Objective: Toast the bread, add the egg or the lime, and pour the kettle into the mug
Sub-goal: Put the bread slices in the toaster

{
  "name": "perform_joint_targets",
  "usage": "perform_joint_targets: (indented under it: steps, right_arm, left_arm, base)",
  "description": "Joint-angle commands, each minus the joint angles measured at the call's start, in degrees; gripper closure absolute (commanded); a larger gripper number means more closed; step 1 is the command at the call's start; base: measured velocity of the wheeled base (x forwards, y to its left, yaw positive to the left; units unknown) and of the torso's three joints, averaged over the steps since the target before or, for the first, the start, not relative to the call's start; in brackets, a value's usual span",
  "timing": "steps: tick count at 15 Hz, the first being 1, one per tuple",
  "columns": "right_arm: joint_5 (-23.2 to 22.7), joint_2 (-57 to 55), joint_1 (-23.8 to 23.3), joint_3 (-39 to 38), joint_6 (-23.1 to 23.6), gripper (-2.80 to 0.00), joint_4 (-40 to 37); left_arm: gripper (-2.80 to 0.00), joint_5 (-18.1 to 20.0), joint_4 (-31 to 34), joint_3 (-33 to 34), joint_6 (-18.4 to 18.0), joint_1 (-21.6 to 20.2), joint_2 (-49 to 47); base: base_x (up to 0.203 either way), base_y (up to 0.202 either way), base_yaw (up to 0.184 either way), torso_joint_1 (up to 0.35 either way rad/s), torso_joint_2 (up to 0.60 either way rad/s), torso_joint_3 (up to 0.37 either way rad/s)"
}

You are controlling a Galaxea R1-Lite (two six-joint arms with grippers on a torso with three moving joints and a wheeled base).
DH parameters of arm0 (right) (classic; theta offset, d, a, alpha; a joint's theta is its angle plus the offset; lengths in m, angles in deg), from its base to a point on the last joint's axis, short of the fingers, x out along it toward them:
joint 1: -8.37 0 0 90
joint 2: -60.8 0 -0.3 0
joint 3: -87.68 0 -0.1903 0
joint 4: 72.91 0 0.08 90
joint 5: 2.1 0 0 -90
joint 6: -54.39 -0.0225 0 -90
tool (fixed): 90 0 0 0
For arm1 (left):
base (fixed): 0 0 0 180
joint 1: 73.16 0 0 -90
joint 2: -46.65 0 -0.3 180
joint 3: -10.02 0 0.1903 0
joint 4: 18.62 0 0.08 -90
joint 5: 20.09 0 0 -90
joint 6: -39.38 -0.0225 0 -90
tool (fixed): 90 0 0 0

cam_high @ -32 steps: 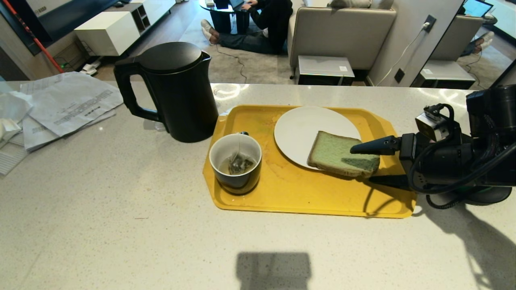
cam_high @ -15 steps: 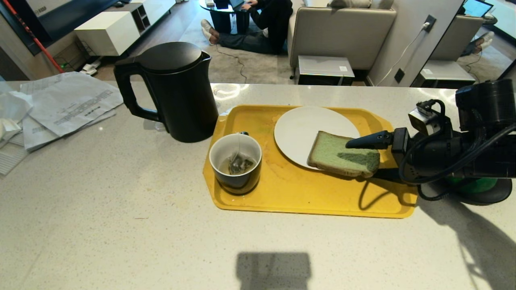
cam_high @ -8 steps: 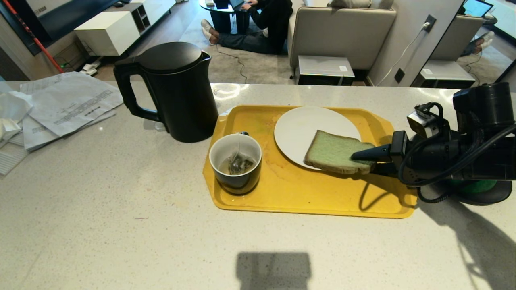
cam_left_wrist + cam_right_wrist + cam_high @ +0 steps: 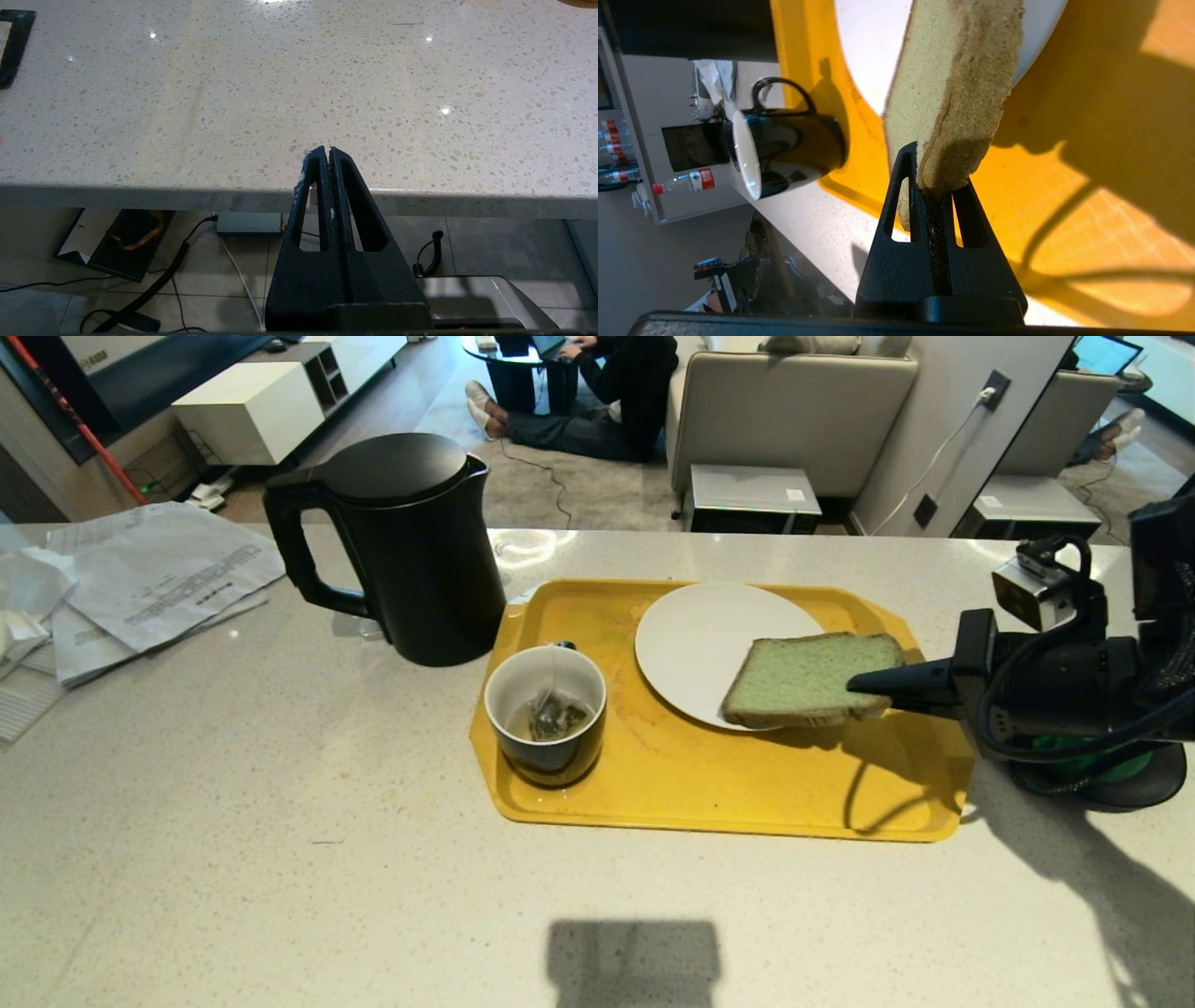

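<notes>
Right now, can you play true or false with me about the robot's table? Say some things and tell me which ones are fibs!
1. The right gripper is pinching the bread by one edge. True.
2. The mug stands on the white plate. False: it stands on the yellow tray, beside the plate.
3. There is a tea bag inside the mug. True.
4. The kettle sits on the tray. False: it stands on the counter, just off the tray's far left corner.
5. The left gripper is holding an egg. False: it is shut on nothing, at the counter's edge.
</notes>
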Motion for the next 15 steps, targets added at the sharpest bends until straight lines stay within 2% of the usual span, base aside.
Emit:
perform_joint_targets:
  steps: [1,5,8,10,13,15]
  right_arm:
    - [0.8,5.9,0.0,1.6,0.7,0.00,-4.2]
    - [6.6,15.6,0.0,5.4,10.6,0.00,-13.4]
    - [11.7,24.1,0.0,9.3,20.6,0.00,-24.5]
    - [18.8,30.1,0.0,10.0,29.4,0.00,-30.5]
    - [31.4,38.0,0.0,10.0,39.8,0.00,-37.2]
    - [35.2,41.4,0.0,10.0,42.9,0.00,-41.1]
  left_arm:
    - [0.00,0.0,0.0,0.0,0.0,0.0,0.0]
    - [0.00,0.0,0.0,0.0,0.0,0.0,0.0]
    - [0.00,0.0,0.0,0.0,0.0,0.0,0.0]
    - [0.00,0.0,0.0,0.0,0.0,0.0,0.0]
    - [0.00,0.0,0.0,0.0,0.0,0.0,0.0]
    - [0.00,0.0,0.0,0.0,0.0,0.0,0.0]
  base:
    - [0.000,0.000,0.000,0.000,0.00,0.000]
    - [0.000,0.000,0.000,0.000,0.00,0.000]
    - [0.000,0.000,0.000,0.000,0.00,0.000]
    - [0.000,0.000,0.000,0.000,0.00,0.000]
    - [0.000,0.000,0.000,0.000,0.00,0.000]
    - [0.000,0.000,0.000,0.000,0.00,0.000]
